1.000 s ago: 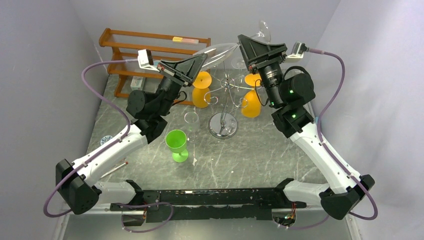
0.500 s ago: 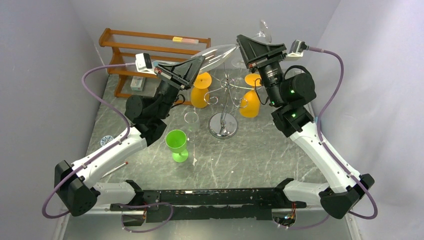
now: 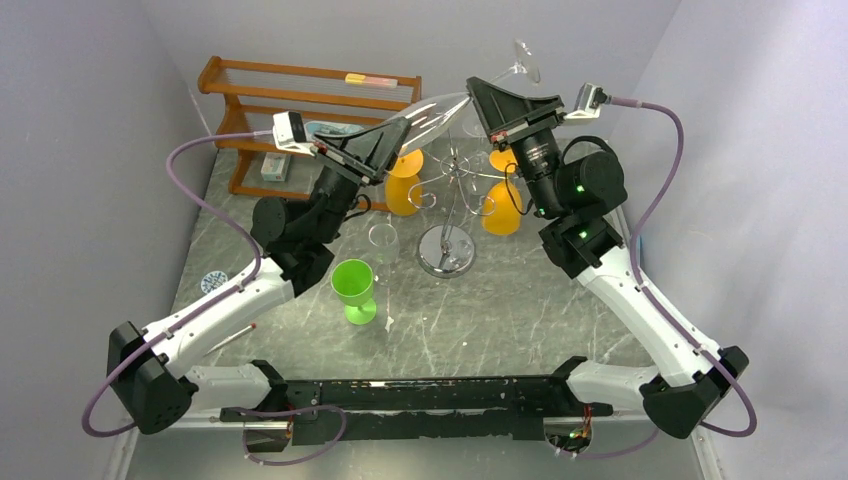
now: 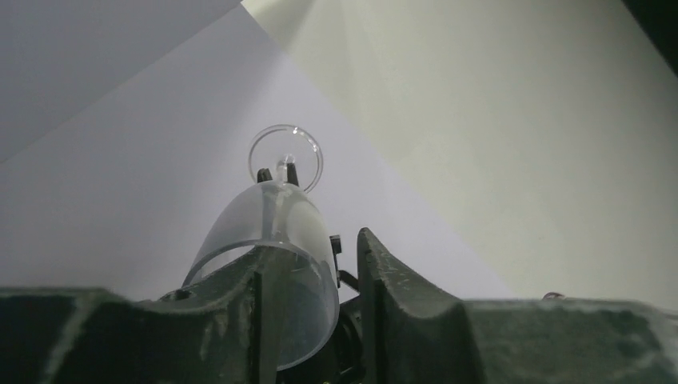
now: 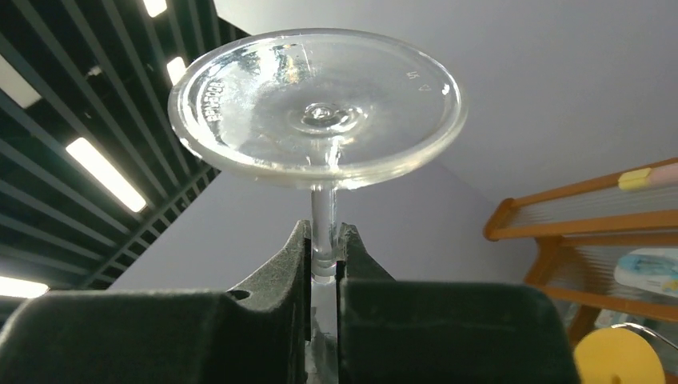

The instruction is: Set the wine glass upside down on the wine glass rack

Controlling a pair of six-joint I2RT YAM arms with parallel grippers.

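A clear wine glass (image 3: 437,106) hangs nearly level in the air above the chrome wine glass rack (image 3: 452,188), whose round base (image 3: 445,251) stands mid-table. My right gripper (image 3: 488,93) is shut on the stem just below the foot, as the right wrist view shows (image 5: 324,234); the foot (image 5: 318,104) faces that camera. My left gripper (image 3: 400,130) is at the bowl's rim. In the left wrist view (image 4: 312,250) its left finger sits inside the bowl (image 4: 272,218) and the right finger stands outside, with a gap to the glass wall.
Two orange glasses (image 3: 403,180) (image 3: 503,206) stand upside down beside the rack. A green cup (image 3: 353,286) and a small clear glass (image 3: 383,240) stand in front of it. A brown wooden shelf (image 3: 300,98) is at the back left. A pen (image 3: 226,340) lies near the left arm.
The right gripper has closed on the stem of the glass. The left wrist has shifted a little and its fingers stay at the bowl's rim.
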